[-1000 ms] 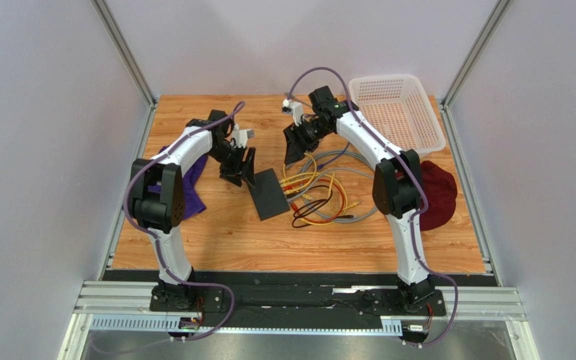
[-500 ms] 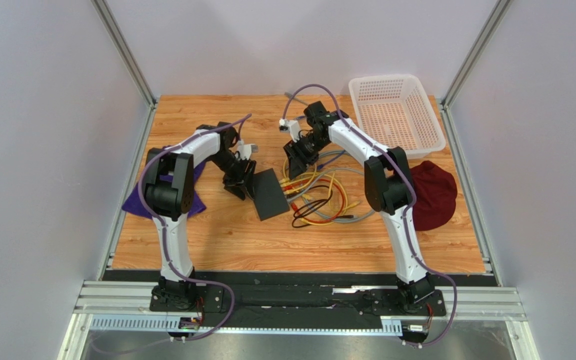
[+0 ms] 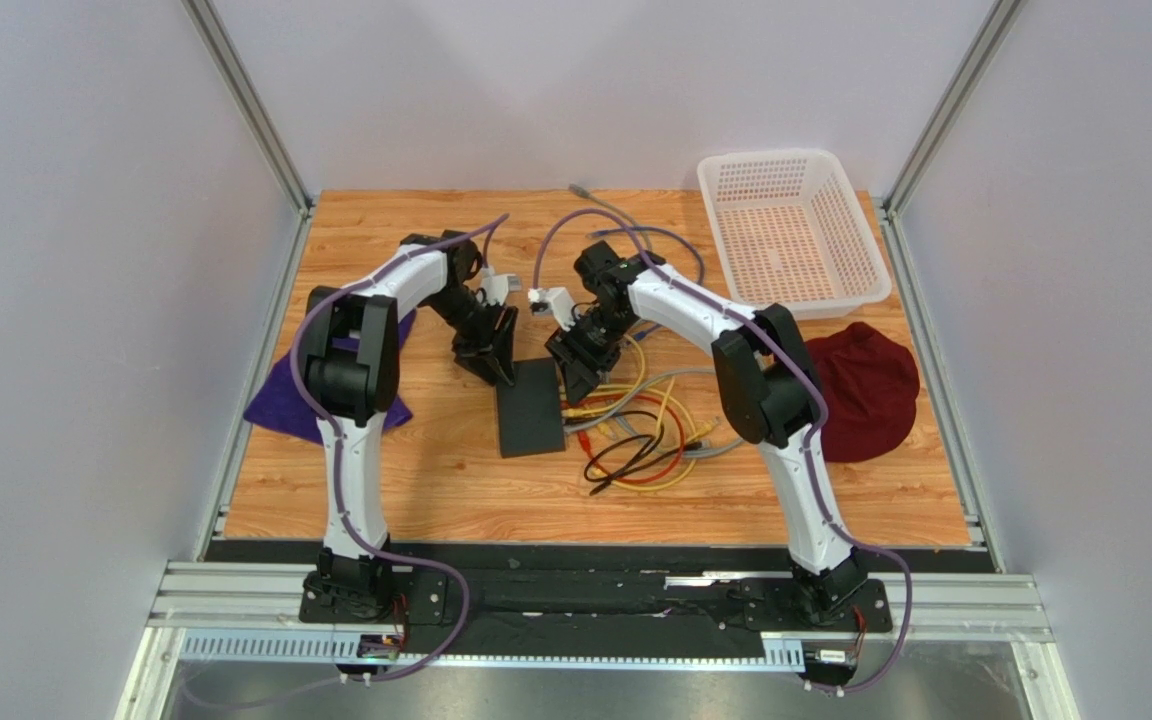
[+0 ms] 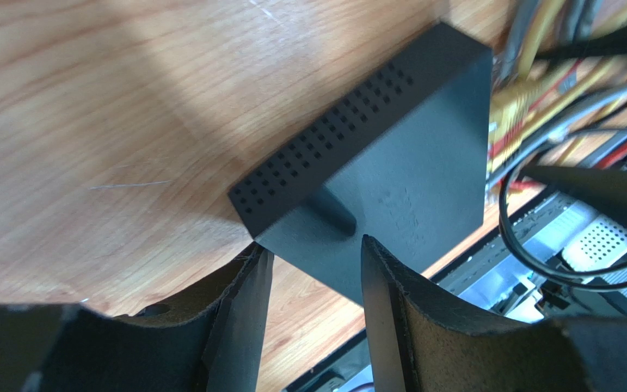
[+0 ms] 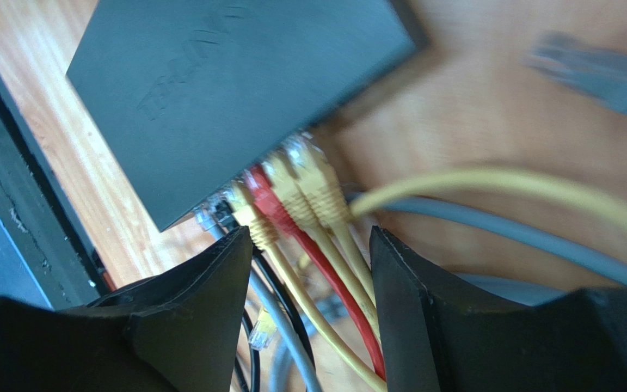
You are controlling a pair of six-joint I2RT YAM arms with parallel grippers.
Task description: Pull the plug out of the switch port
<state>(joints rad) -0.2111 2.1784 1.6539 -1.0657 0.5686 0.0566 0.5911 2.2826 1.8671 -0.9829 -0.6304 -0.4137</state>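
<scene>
1. Both arms reach in from the near edge with elbows raised and wrists bent down. The left gripper hangs at the 11 o'clock corner of the switch. The right gripper hangs at its 1 o'clock corner.
2. The left pincer is parted and holds nothing; a corner of the switch sits just ahead of the gap.
3. The right pincer is parted around the yellow and red plugs; whether it touches them cannot be told.
4. Raised lettering on the lid is too blurred to read.
5. The switch lies flat at mid-table, its long axis running roughly 12 to 6 o'clock. Its socket edge faces 3 o'clock, and the cables spill toward 4 o'clock.
</scene>
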